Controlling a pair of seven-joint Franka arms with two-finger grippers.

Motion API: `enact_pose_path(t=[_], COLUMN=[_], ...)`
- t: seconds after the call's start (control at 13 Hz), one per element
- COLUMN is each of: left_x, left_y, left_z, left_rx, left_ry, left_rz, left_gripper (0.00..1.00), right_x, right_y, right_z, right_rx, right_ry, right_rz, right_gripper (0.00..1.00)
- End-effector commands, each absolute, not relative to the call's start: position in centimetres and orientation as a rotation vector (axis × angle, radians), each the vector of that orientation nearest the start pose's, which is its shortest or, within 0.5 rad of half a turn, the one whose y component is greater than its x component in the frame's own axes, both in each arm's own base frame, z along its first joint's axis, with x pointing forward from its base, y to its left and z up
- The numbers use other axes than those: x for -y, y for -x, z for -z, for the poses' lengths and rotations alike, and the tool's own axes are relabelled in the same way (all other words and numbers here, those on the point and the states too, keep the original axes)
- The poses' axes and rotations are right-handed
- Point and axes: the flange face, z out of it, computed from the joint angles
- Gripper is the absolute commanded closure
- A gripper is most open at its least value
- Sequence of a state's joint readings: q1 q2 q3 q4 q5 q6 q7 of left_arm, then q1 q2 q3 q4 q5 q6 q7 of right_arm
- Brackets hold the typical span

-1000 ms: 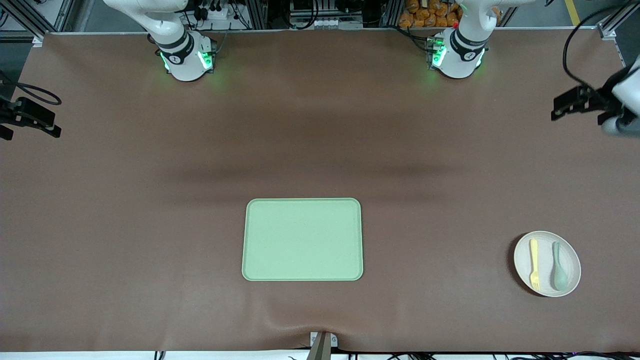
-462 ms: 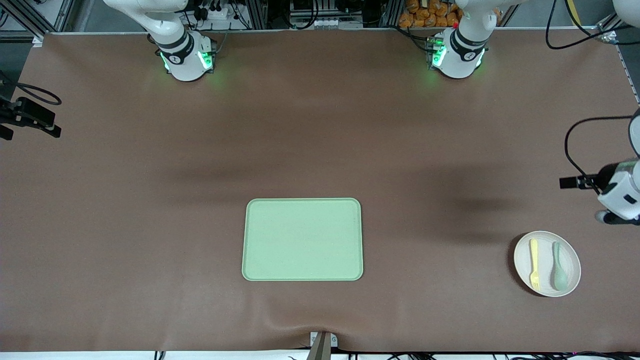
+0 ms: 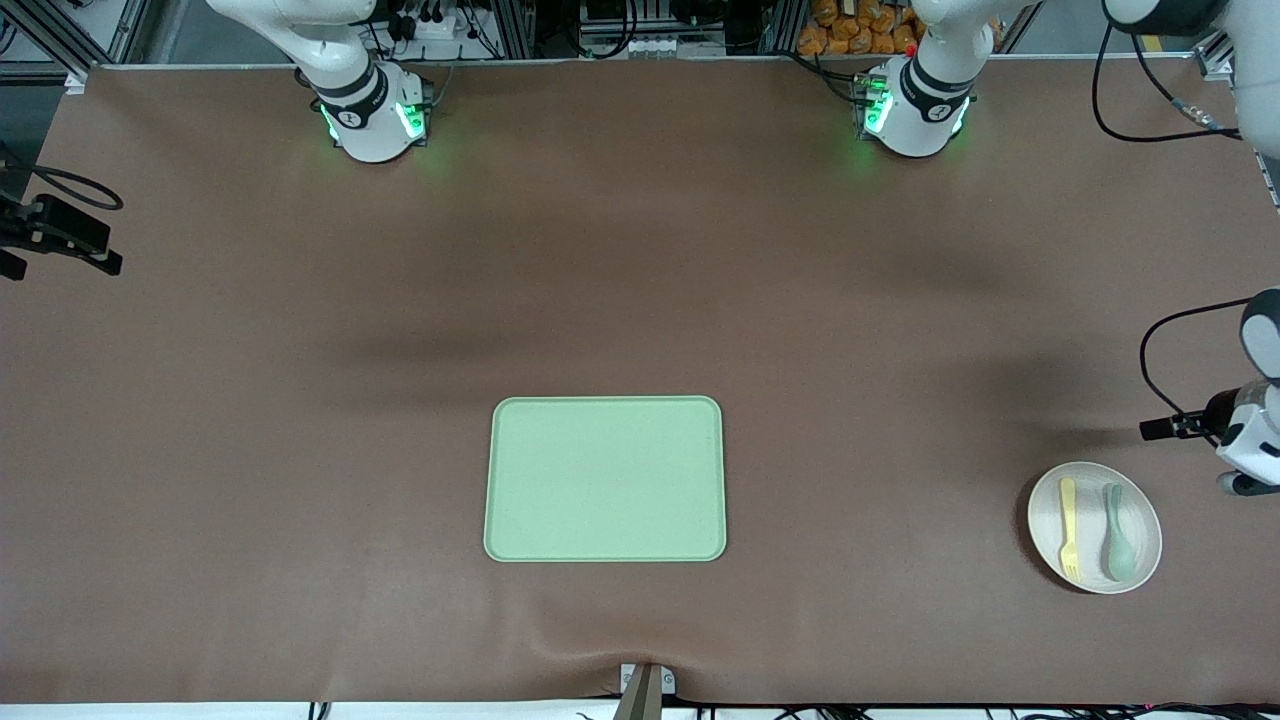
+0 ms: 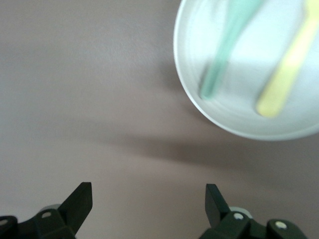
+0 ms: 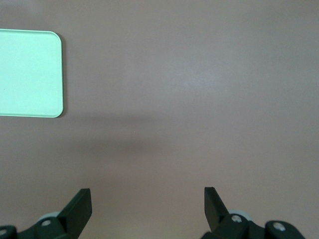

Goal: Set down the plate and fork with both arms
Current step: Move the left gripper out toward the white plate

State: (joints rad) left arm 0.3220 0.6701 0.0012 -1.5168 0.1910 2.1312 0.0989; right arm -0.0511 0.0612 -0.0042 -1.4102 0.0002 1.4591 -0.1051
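Motion over the last second belongs to our left arm alone: it has swung down along the left arm's end of the table, and its left gripper [image 4: 148,199] now hangs over bare tabletop just beside the plate [image 3: 1094,527], at the plate's rim farther from the front camera. Its fingers stand wide apart with nothing between them, and the left wrist view shows the plate edge close ahead.

We take the plate as our landmark. On it lie the fork [image 3: 1068,528] and a grey-green spoon [image 3: 1117,534], side by side, the fork toward the tray [image 3: 605,479]. The tray sits well apart from the plate, toward the middle of the table, with nothing on it.

Our right gripper [image 5: 148,199] waits over the brown tabletop far from the plate, toward the right arm's end, its fingers also spread and holding nothing.

We judge that the approach to the plate is nearly done and no grasp has begun; neither plate nor fork has been placed yet.
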Motion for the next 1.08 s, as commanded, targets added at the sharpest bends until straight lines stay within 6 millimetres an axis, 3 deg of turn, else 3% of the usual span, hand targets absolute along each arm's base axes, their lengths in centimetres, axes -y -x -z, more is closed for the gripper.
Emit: enact_pose_path(t=[0.0, 0.15, 0.38, 0.62, 1.0], left_x=[-24.7, -26.8, -29.1, -29.3, -29.2], left_y=[-67.5, -67.1, -68.2, -70.0, -70.7], left_z=[-24.6, -22.9, -23.3, -22.4, -21.7], left_rx=[0.141, 0.128, 0.129, 0.17, 0.41], left_ry=[2.963, 2.948, 2.927, 2.908, 2.964], left_rz=[-0.052, -0.002, 0.121, 0.292, 0.5], left_gripper=[0.0, 0.0, 0.0, 0.0, 0.0], right_x=[3.2, 3.2, 3.2, 3.2, 3.2], right_y=[-55.9, -55.9, -55.9, -55.9, -55.9], right_z=[-65.8, -65.8, -65.8, -65.8, -65.8], right_rx=[0.088, 0.088, 0.088, 0.088, 0.088], right_ry=[3.128, 3.128, 3.128, 3.128, 3.128], right_rz=[-0.022, -0.02, -0.022, -0.022, -0.022], right_gripper=[0.0, 0.0, 0.0, 0.0, 0.0])
